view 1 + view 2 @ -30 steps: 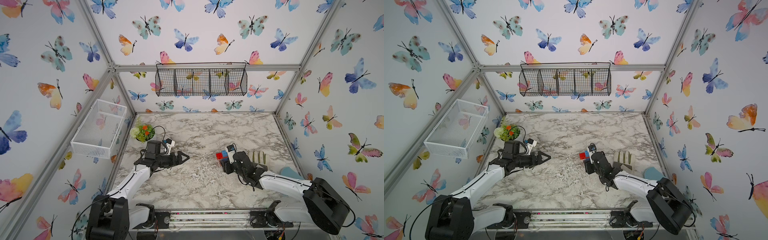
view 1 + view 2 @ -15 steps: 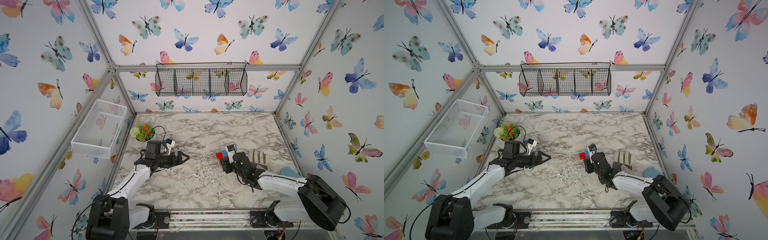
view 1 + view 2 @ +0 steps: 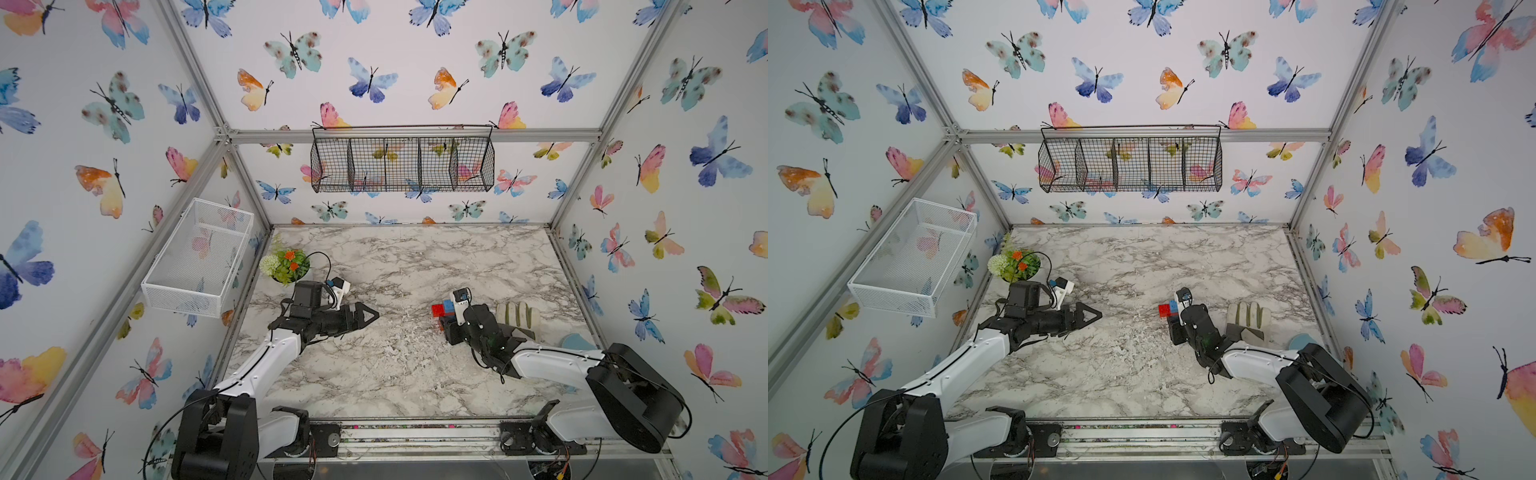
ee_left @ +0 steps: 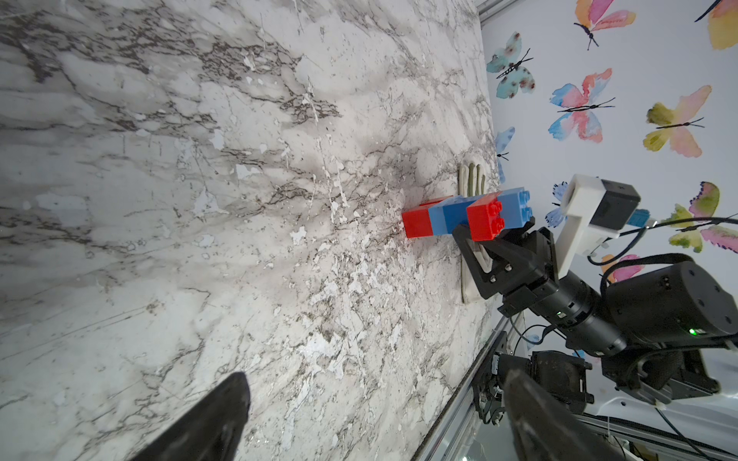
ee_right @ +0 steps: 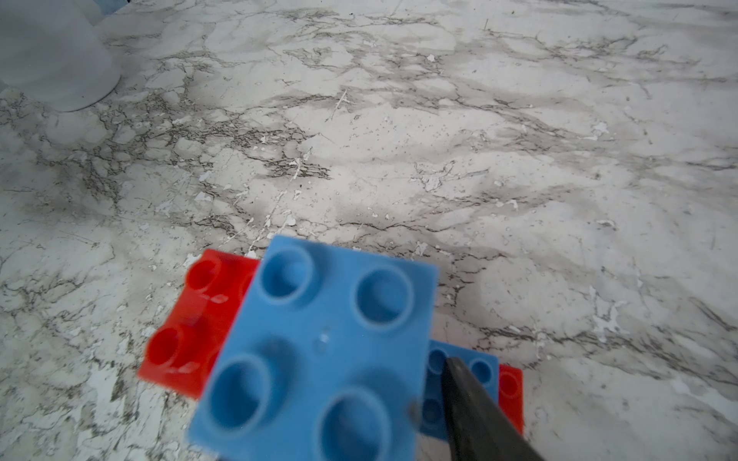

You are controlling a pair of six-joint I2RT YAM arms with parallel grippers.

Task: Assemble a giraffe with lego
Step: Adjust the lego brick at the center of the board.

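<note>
Okay, table (image 3: 395,374): marble top, both my arms reach in over it from the near edge.
Wire basket (image 3: 402,160): black, five compartments, hanging on the back wall.
Mesh basket (image 3: 199,253): white, fixed to the wall on my left side.
Glove (image 3: 517,314): pale, lying flat on the right part of the table, just beyond my right wrist.
Plant (image 3: 286,264): small green pot with orange flowers, in the far left corner.
Left gripper (image 4: 371,383): fingers spread wide, nothing between them, hovering over bare marble well apart from the bricks.
Right gripper (image 4: 495,229): jaws straddle the top bricks of the figure; only one finger shows clearly, so I cannot tell whether I am pinching.
Giraffe (image 4: 451,217): right of centre on the table, near the glove, its red foot on the marble with blue above it.
Blue brick (image 5: 319,343): four studs, tilted, filling my right wrist view.
Red brick (image 5: 191,319): touching the blue one's side, studs up.
</note>
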